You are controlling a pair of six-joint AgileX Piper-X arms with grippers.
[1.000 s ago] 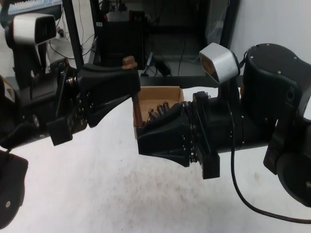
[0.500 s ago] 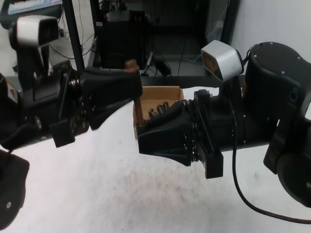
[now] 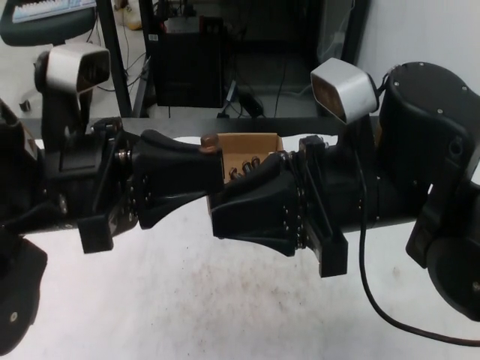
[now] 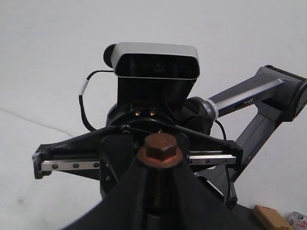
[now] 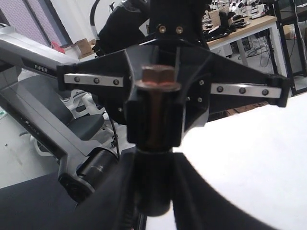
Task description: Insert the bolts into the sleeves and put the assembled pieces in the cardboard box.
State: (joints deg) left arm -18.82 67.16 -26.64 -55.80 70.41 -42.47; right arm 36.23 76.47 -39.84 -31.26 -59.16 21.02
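A copper-coloured bolt (image 3: 208,142) with a hex head stands upright, and my left gripper (image 3: 213,166) is shut on its shaft. The head (image 4: 159,148) rises just above the left fingertips. Facing it, my right gripper (image 3: 222,201) is shut on a dark sleeve (image 5: 152,197) directly under the bolt (image 5: 157,80). The shaft runs down toward the sleeve's mouth; how deep it sits is hidden by the fingers. The cardboard box (image 3: 259,141) lies right behind both grippers and holds several dark assembled pieces (image 3: 244,166).
The white bench top (image 3: 187,300) stretches in front of the arms. A dark rack and table edge (image 3: 225,120) stand behind the box. A small cardboard piece (image 4: 271,216) lies far off on the bench.
My left gripper has come down and to the right with the bolt, bringing it over the right gripper's sleeve. The right arm has barely shifted.
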